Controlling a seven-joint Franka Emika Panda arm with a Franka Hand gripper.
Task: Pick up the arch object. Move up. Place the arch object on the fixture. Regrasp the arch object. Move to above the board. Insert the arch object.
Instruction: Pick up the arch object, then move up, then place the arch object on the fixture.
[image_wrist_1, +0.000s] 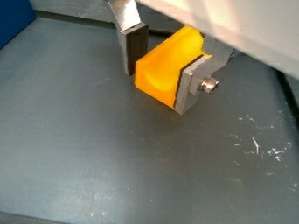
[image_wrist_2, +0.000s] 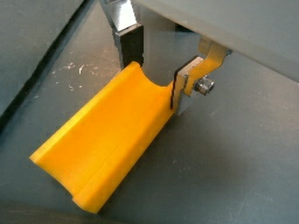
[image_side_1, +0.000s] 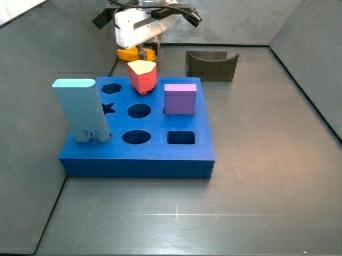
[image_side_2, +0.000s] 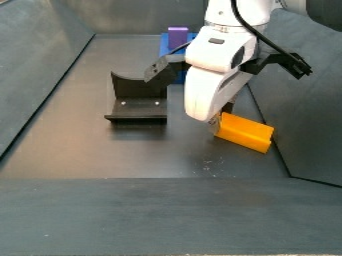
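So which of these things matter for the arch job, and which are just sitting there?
Job: arch object, lying on the floor between the gripper fingers; fixture; board.
Just there: light-blue block, purple block, red prism, all standing in the board.

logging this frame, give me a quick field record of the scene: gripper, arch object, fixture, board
gripper: low at the floor, fingers either side of the arch object
arch object: lying on the floor, not lifted
fixture: empty
board: blue, holds light-blue block, purple block, red prism
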